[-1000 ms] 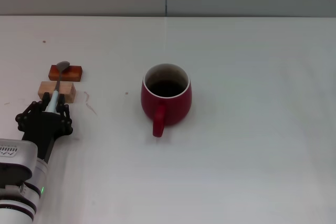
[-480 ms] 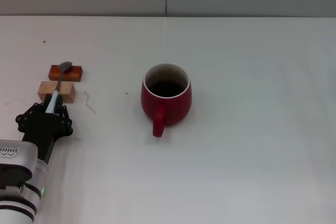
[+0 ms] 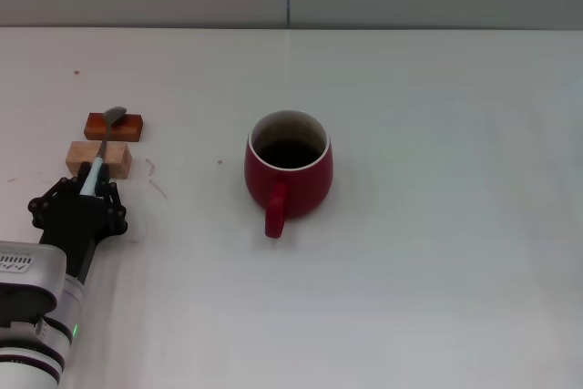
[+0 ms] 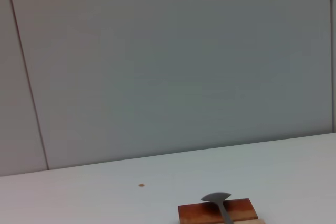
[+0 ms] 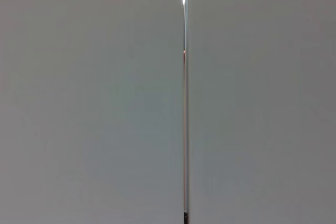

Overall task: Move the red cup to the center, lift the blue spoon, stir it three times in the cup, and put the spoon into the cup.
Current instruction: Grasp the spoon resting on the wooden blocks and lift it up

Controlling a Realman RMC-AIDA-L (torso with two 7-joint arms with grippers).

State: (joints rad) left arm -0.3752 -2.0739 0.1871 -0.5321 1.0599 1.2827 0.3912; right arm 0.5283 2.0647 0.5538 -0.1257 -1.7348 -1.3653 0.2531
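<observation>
left gripper (image 3: 88, 190) low at table's (image 3: 437, 271) left, pinching spoon (image 3: 103, 138) by its blue handle | spoon bowl on red block (image 3: 116, 126), neck across tan block (image 3: 99, 158) | cup (image 3: 288, 173) mid-table, upright, handle toward robot, well apart from spoon

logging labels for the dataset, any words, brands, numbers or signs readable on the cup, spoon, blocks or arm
None can be read.
Red cup: plain, no print.
Blue spoon: no marking visible.
Orange-red block and tan block: bare wood.
Left arm housing: a small ribbed patch, too small to read as text.
</observation>
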